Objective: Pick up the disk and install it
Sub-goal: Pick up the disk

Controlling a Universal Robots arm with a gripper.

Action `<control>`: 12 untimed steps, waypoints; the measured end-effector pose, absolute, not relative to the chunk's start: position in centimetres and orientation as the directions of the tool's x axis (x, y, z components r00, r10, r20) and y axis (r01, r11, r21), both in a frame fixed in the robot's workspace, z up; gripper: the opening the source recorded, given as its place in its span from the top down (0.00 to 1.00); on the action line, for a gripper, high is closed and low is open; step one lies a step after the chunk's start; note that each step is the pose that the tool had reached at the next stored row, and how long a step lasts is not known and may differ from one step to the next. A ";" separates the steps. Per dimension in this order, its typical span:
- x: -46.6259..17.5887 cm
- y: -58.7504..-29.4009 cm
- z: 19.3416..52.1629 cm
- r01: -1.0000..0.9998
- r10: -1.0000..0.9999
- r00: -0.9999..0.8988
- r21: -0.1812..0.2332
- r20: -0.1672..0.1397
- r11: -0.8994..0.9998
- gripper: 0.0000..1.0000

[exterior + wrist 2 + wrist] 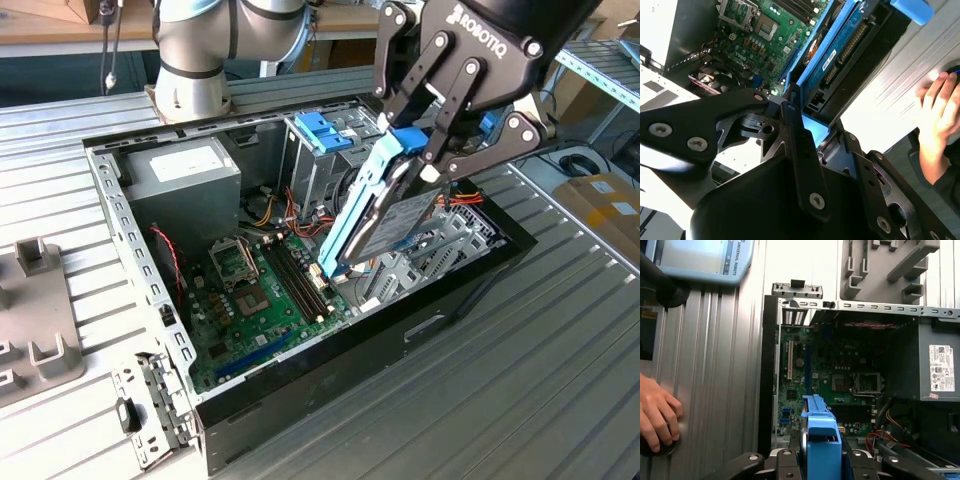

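The disk (392, 218) is a silver drive with a white label in a blue carrier frame. It hangs tilted on edge over the open computer case (122, 222), its lower end close to the motherboard (262, 292). My gripper (422, 152) is shut on the disk's upper end from above. In the second wrist view the disk (841, 49) shows its circuit-board side, running away from the black fingers (796, 131). In the first wrist view the blue carrier (821, 436) stands between the finger links, above the motherboard (841, 386).
A grey power-supply box (186, 176) fills the case's far corner. A metal drive cage with a blue handle (320, 130) stands behind the disk. A person's hand (657, 416) rests on the ribbed table beside the case. Grey fixtures (40, 330) lie at the exterior view's left.
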State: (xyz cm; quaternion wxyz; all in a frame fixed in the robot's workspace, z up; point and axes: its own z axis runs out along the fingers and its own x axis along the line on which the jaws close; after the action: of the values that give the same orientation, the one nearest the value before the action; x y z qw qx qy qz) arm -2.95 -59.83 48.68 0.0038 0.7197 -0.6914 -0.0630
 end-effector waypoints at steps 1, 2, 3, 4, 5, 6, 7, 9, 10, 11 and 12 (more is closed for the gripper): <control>-2.6 -59.8 48.7 -0.995 -0.996 0.036 0.093 -0.085 -0.044 0.63; -2.2 -59.8 48.6 -0.995 -0.996 0.036 0.094 -0.085 -0.044 0.63; -2.0 -59.8 48.6 -0.995 -0.996 0.036 0.095 -0.085 -0.044 0.63; -1.8 -59.8 48.6 -0.994 -0.996 0.036 0.095 -0.086 -0.044 0.63; -1.6 -59.8 48.5 -0.994 -0.996 0.036 0.096 -0.086 -0.044 0.63; -1.3 -59.8 48.5 -0.994 -0.996 0.036 0.096 -0.086 -0.044 0.63; -1.0 -59.8 48.5 -0.994 -0.996 0.036 0.097 -0.085 -0.044 0.63; -0.5 -59.8 48.4 -0.994 -0.996 0.036 0.098 -0.085 -0.044 0.63; -0.2 -59.8 48.4 -0.994 -0.996 0.036 0.099 -0.086 -0.044 0.63; 0.1 -59.8 48.3 -0.994 -0.996 0.035 0.100 -0.085 -0.044 0.63; 0.5 -59.8 48.3 -0.994 -0.996 0.035 0.100 -0.086 -0.044 0.63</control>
State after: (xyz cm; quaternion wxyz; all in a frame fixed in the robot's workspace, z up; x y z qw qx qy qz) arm 0.55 -59.83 48.27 0.0065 0.7195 -0.6914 -0.0658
